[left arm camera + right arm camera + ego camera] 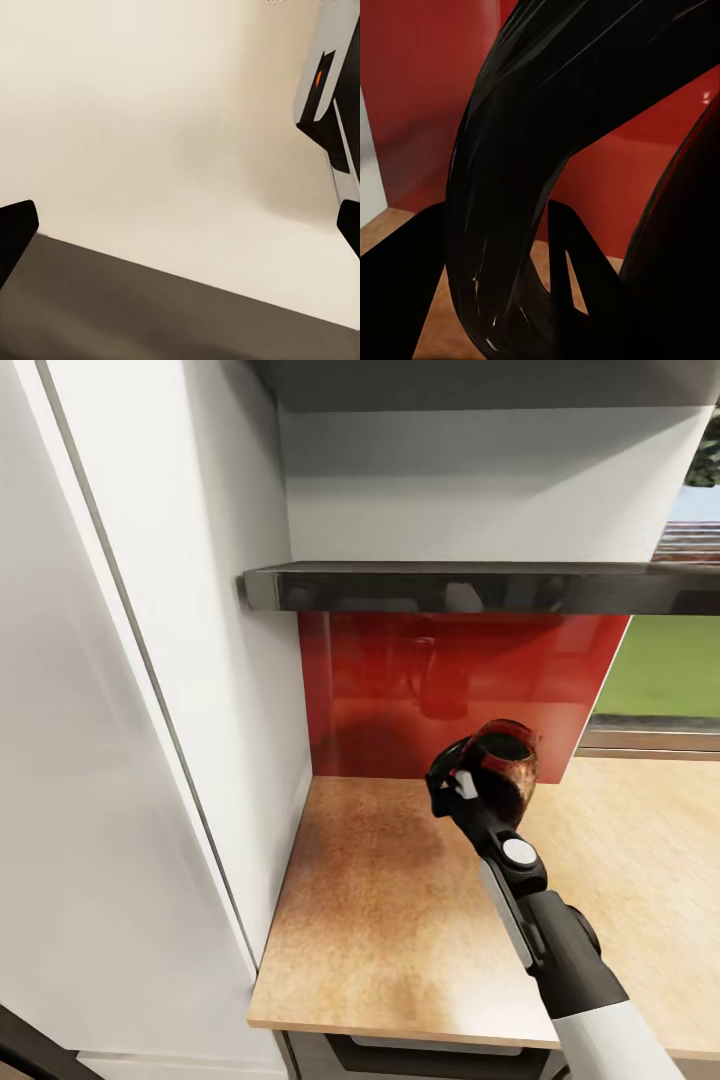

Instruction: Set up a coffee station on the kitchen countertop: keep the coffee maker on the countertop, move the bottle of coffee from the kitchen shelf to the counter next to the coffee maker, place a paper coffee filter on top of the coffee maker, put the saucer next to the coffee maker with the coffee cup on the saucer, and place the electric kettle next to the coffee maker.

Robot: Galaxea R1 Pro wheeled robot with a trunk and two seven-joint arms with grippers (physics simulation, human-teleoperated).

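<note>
Right arm (560,950) comes in from 5 o'clock in head view, right gripper (455,775) clamped on the black handle (510,187) of the electric kettle (505,760). Kettle sits approx. centre frame, by the back of the kitchen countertop (390,920), close to the red backsplash (400,690); can't tell if it's resting or lifted. Dark shelf (480,588) at 12 o'clock above it. Left gripper (180,225): fingertips (15,229) spread wide, nothing btw them.

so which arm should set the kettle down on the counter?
Right. Its gripper is closed on the electric kettle's black handle, above the kitchen countertop by the red backsplash. The left gripper faces a blank pale surface.
</note>
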